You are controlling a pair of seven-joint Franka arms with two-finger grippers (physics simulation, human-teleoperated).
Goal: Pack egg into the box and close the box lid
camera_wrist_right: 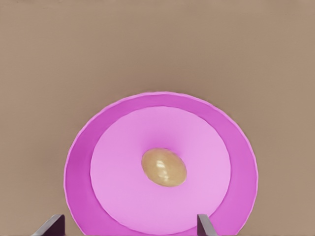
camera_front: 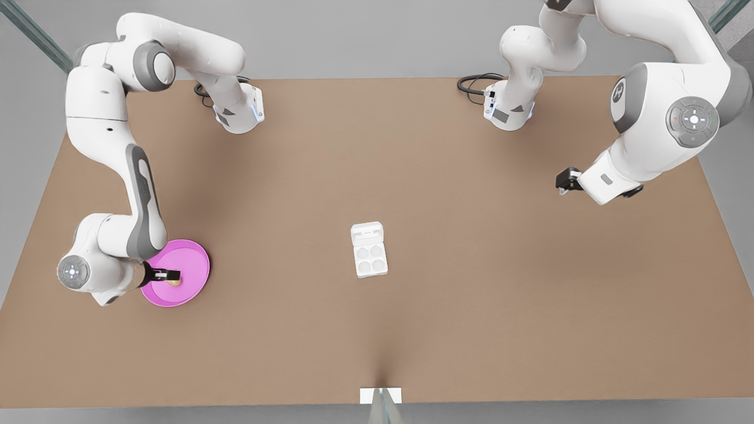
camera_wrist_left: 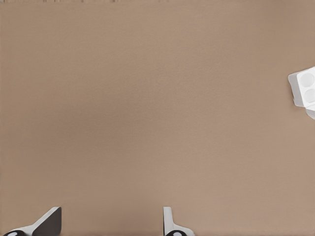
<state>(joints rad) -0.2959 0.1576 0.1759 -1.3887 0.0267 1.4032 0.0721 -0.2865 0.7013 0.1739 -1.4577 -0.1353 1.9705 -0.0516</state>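
Egg (camera_front: 174, 281), tiny, tan-beige and oval, lies on its side near the centre of the round pink plate (camera_front: 194, 259) at the lower left of the front view; the right wrist view shows it resting on the plate's flat inner disc, well inside the raised rim. It is not yet lifted.

Right gripper (camera_front: 171, 275) hangs directly over the egg, its two dark fingers spread apart, one on either side. Nothing is between them but air, and no contact with the egg is evident. The placement reads as a pre-grasp alignment: fingers straddling the egg so that a straight descent would bracket it.

Small white plastic egg carton, the box (camera_front: 371, 260), sits at the centre of the brown table (camera_front: 471, 294), well apart from the plate. Its four round cups face up and all four are vacant. The white squarish hinged box lid (camera_front: 367, 232) lies folded back flat on the side of the cups towards the top of the frame, moulded recesses upward, leaving the cups fully accessible for loading.

Left gripper (camera_front: 564, 179) waits at the right of the front view, above bare table and well apart from the carton. Its fingers stand apart and hold nothing; a corner of the carton shows at the right edge of the left wrist view. In my judgement it is held in reserve for the lid.
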